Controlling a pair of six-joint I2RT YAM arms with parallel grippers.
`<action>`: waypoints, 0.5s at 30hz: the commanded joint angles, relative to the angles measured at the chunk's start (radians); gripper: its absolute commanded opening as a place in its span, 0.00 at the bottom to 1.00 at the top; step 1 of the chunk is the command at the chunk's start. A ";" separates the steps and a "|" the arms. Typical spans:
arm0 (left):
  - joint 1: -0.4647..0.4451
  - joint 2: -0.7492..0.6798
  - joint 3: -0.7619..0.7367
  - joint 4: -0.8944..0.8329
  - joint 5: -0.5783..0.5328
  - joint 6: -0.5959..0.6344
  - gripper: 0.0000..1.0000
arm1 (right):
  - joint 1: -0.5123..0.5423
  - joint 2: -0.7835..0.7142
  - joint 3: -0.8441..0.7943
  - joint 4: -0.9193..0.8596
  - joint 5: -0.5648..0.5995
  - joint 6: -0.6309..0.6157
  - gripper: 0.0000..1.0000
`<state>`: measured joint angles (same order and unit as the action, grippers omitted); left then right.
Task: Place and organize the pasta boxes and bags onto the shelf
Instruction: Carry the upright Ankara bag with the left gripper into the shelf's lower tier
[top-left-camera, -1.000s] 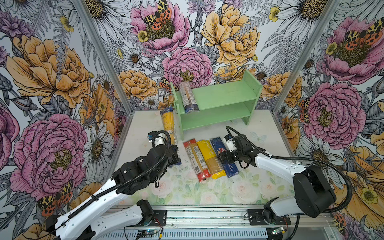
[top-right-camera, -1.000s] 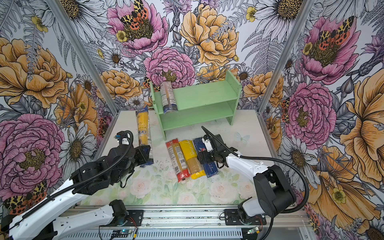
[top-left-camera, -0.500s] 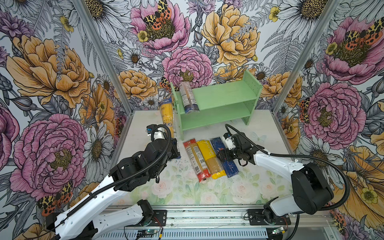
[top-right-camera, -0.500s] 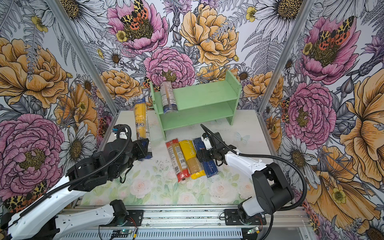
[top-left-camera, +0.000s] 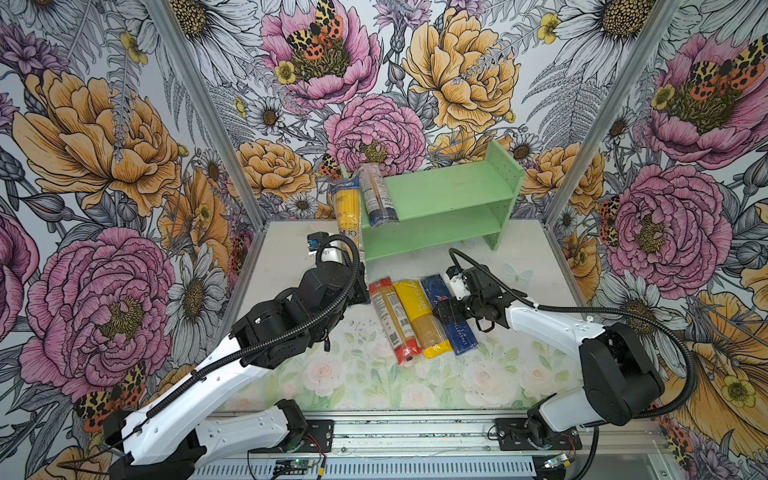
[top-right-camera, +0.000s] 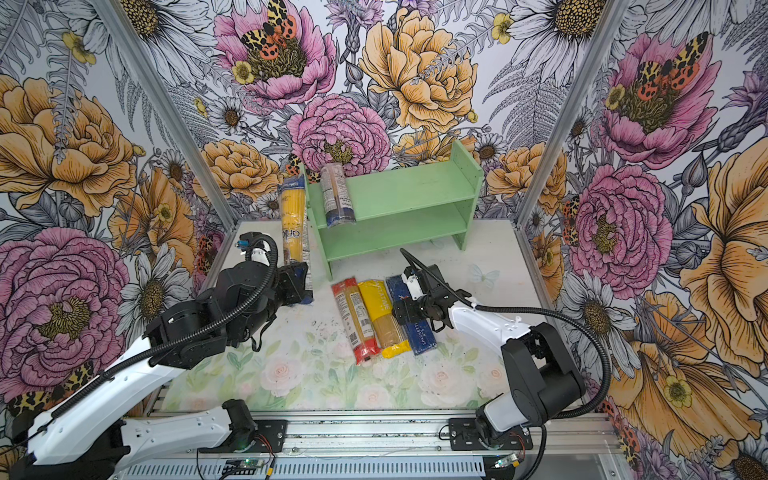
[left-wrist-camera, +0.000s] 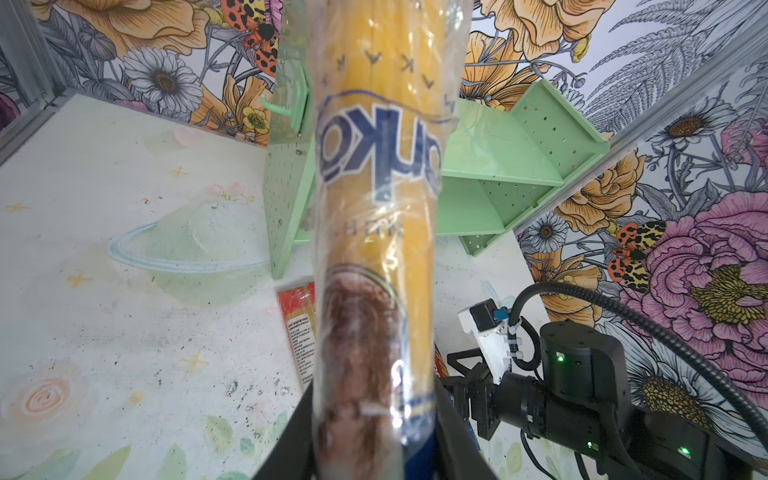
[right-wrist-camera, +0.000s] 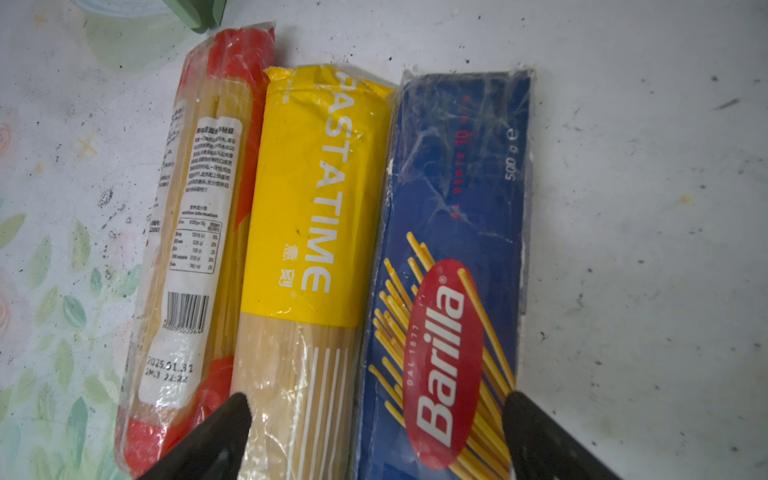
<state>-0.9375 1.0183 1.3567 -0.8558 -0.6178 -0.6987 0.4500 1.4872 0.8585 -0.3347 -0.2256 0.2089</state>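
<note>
The left pincer (top-left-camera: 358, 289) pinches the lower end of a clear spaghetti bag (top-left-camera: 348, 208), held on end just beside the left side panel of the mint-green shelf (top-left-camera: 449, 183). The shelf's top tier carries a second clear bag (top-left-camera: 376, 195). On the surface (top-left-camera: 291, 249), the red-ended bag (top-left-camera: 390, 316), yellow Pastatime bag (top-left-camera: 417, 316) and Barilla box (right-wrist-camera: 457, 187) lie side by side, with the right pincer (right-wrist-camera: 376, 407) spread wide over the last two.
</note>
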 joint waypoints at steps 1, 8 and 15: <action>0.009 0.000 0.075 0.181 -0.043 0.068 0.00 | -0.007 0.008 0.031 -0.003 -0.005 -0.002 0.97; 0.016 0.049 0.112 0.237 -0.030 0.106 0.00 | -0.007 0.000 0.023 -0.007 0.003 0.000 0.97; 0.036 0.102 0.143 0.278 -0.004 0.123 0.00 | -0.008 -0.004 0.020 -0.013 0.013 0.001 0.97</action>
<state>-0.9123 1.1286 1.4345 -0.7490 -0.6128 -0.6174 0.4500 1.4872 0.8616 -0.3412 -0.2245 0.2089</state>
